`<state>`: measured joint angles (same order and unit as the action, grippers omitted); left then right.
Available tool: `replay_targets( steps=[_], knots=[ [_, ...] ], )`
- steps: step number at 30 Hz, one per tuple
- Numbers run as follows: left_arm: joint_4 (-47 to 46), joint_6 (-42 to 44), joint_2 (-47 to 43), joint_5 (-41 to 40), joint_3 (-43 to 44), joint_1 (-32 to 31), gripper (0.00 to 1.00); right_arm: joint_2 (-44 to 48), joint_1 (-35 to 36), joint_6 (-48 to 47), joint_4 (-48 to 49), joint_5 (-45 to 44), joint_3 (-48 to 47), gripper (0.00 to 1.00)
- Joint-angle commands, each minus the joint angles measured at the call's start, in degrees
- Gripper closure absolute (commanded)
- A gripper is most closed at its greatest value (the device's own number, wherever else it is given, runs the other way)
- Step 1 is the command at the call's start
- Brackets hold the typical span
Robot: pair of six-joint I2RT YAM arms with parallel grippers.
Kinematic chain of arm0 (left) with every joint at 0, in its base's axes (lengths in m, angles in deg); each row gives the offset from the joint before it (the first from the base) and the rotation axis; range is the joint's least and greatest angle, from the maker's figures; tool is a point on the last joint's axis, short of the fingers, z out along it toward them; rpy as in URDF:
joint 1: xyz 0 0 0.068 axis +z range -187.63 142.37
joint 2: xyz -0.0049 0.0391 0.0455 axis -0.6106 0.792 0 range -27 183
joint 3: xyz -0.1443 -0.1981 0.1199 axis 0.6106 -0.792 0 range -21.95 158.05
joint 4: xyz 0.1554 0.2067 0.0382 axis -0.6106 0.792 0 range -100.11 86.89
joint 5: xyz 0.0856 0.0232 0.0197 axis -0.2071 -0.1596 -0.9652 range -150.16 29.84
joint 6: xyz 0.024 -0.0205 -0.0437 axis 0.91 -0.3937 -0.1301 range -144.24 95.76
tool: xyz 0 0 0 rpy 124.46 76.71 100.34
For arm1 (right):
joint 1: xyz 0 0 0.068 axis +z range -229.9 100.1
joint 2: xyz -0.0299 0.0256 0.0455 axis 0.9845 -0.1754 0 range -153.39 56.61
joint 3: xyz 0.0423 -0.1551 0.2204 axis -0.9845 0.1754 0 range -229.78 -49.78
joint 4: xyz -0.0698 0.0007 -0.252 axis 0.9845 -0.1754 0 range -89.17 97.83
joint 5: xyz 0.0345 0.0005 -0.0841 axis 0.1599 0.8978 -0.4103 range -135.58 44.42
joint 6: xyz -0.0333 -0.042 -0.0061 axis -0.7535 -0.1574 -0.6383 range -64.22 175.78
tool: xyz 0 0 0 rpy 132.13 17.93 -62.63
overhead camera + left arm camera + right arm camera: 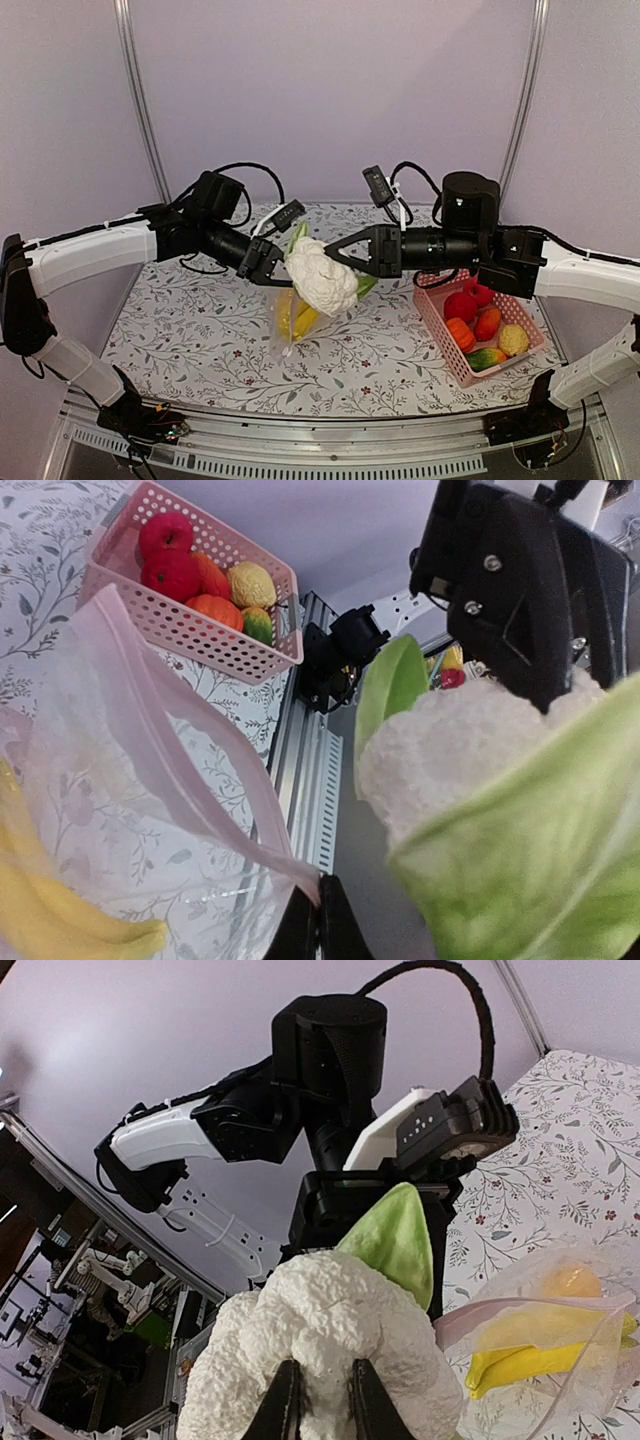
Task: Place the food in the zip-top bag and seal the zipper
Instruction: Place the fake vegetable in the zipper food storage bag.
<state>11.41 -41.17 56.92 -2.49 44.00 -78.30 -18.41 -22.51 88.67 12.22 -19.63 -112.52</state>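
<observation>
Basket (438, 338) on counter (200, 330), near right: two red fruits (461, 305), orange pieces, yellow piece, green piece, all still to go.
Middle: clear bag (283, 340) hanging, mouth open. Banana (298, 318) inside; rounded orange-yellow piece (572, 1282) seems inside too.
Left fingers (315, 935) pinched closed on pink zipper strip (190, 770) at bag mouth.
Right fingers (338, 258) clamped on cauliflower (322, 280), held above mouth, not yet in.
Judged early: most food left, zipper unsealed.
</observation>
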Motion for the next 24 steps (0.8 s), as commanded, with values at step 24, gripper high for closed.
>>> replay_targets(
  steps=[24],
  knots=[
    [-3.24,0.48,-2.84,0.39,-0.01,-0.60,1.00,0.52,0.47,7.14,10.11,-16.15,15.98,1.00]
  ],
)
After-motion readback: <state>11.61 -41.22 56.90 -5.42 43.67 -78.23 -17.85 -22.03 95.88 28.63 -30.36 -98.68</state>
